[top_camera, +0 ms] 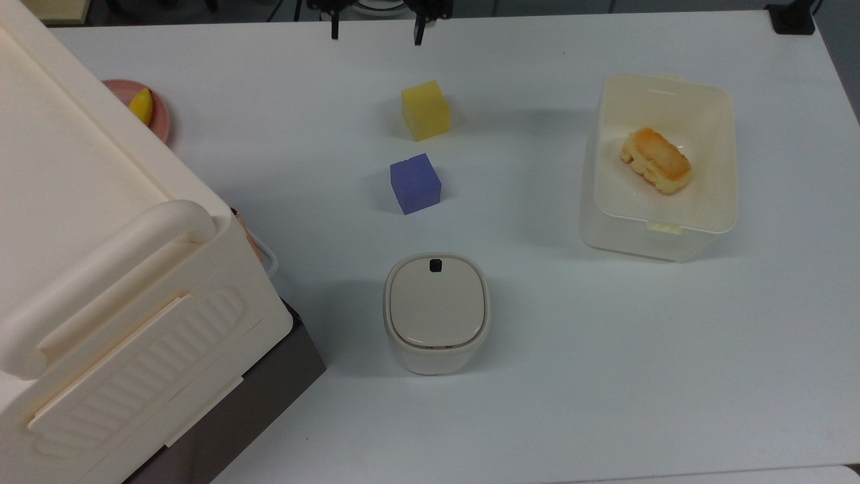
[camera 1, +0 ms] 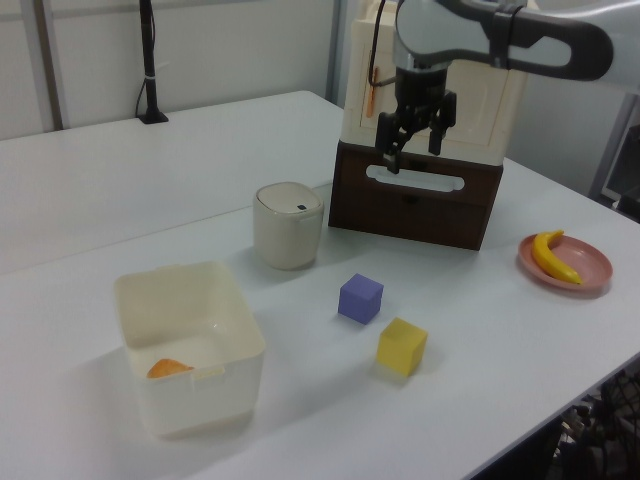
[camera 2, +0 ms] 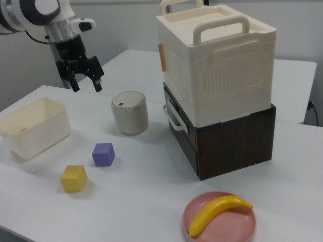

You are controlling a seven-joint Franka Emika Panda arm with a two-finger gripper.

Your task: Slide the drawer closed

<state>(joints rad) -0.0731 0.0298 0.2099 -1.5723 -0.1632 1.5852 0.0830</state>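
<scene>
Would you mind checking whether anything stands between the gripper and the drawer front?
Nothing visible does. The open gripper hangs clear, and the yellow cube, purple cube and small bin all lie to the top view's right of its path to the drawer.

Dark brown drawer, cream cabinet, purple cube, yellow cube.

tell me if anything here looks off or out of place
Nothing is spilled, tipped or damaged. The drawer under the cream cabinet looks almost flush with its dark base, its white handle sticking out. The open gripper hangs in the air, away from the drawer.
</scene>
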